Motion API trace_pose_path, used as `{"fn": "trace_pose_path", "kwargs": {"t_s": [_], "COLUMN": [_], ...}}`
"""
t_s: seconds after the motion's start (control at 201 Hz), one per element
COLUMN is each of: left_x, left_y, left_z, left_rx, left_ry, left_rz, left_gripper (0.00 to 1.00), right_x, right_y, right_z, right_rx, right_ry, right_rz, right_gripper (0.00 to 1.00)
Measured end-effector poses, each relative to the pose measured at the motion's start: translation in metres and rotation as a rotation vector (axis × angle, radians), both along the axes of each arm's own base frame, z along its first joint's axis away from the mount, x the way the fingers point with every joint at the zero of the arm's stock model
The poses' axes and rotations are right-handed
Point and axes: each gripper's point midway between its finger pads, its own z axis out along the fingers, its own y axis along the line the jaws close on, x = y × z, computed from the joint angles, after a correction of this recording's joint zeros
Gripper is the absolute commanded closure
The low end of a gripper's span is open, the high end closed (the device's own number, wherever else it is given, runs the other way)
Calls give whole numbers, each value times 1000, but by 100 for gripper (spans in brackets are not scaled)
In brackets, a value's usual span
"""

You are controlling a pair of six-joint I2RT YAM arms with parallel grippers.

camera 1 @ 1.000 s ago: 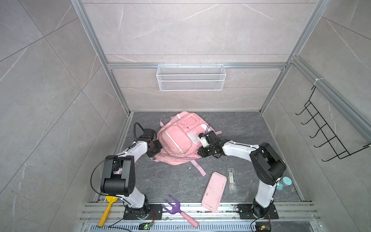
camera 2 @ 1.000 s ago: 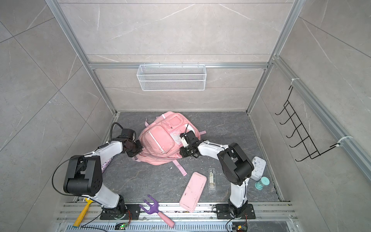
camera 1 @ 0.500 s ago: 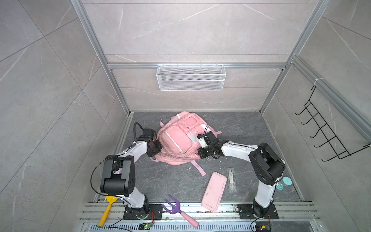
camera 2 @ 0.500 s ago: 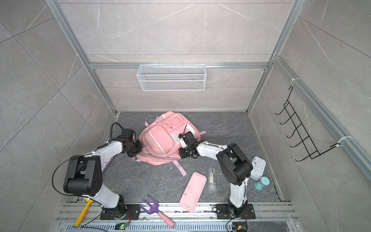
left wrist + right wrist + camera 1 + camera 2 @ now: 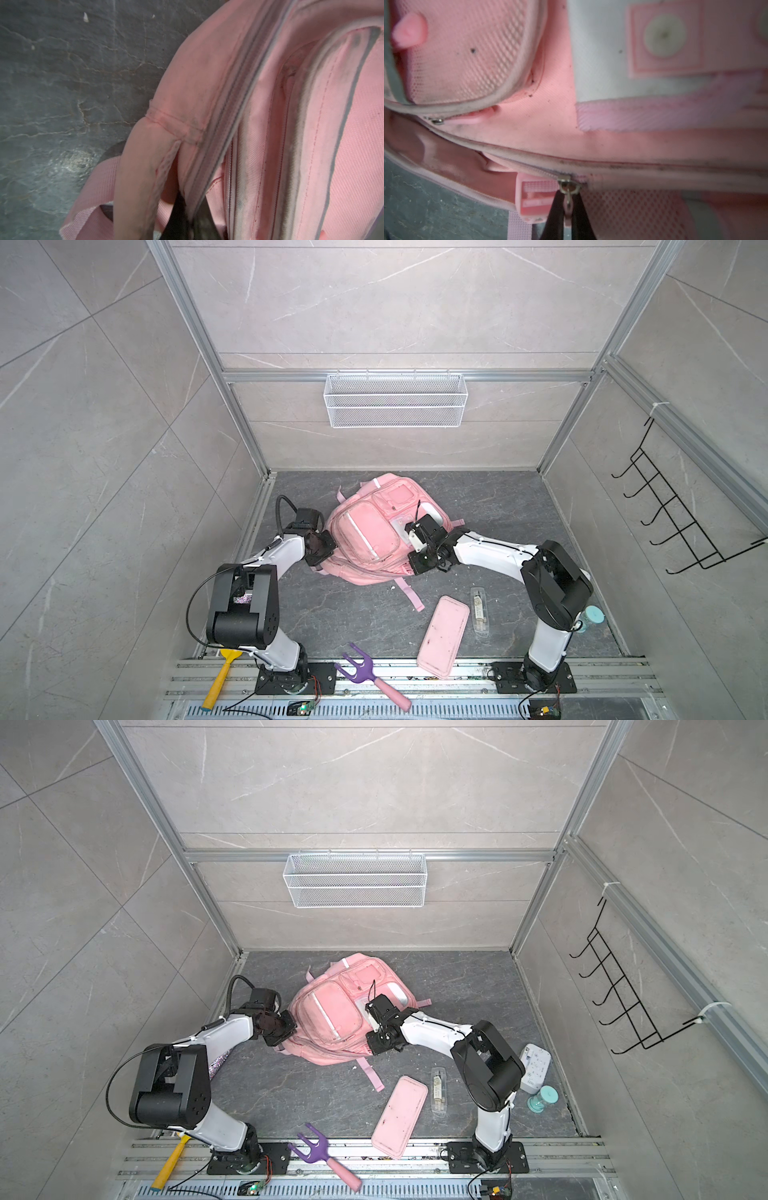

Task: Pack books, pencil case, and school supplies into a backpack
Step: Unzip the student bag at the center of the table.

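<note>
currently the pencil case (image 5: 443, 637) lies lengthwise away from the front rail (image 5: 465, 674).

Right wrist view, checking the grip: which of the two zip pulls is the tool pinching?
The main-zip pull, on the long zip of the backpack: the right tool is shut on it. The pocket pull, by the rounded mesh pocket, lies free.

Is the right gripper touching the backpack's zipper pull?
Touching. The right wrist view shows the right gripper's fingers shut on the zipper pull, which hangs from the backpack's slider.
</note>
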Motion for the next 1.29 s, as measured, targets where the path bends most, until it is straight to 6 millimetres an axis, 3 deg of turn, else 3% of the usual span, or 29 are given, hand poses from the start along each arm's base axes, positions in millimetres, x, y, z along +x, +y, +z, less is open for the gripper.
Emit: {"fn": "trace_pose_path", "kwargs": {"t_s": [0.358, 0.503, 0.642, 0.961, 1.294], "left_x": [0, 0, 1, 1, 2], "left_y": [-1, 0, -1, -2, -4], "left_z": [4, 5, 4, 8, 8], "left_rx": [-19, -23, -28, -43, -57], "left_ry": [-22, -36, -44, -51, -60], "left_rz": [29, 47, 56, 75, 94], "left_gripper": [100, 100, 100, 100, 100], "right_x": [-43, -52, -64, -69, -71], "right_y": [33, 54, 78, 105, 182], "right_z": [13, 25, 25, 31, 21], "right_rx": [-7, 8, 4, 22, 57], "right_ry": [69, 78, 93, 118, 133], "right_rz": [65, 101, 146, 185, 249], "right_gripper": [100, 100, 100, 100, 100]}}
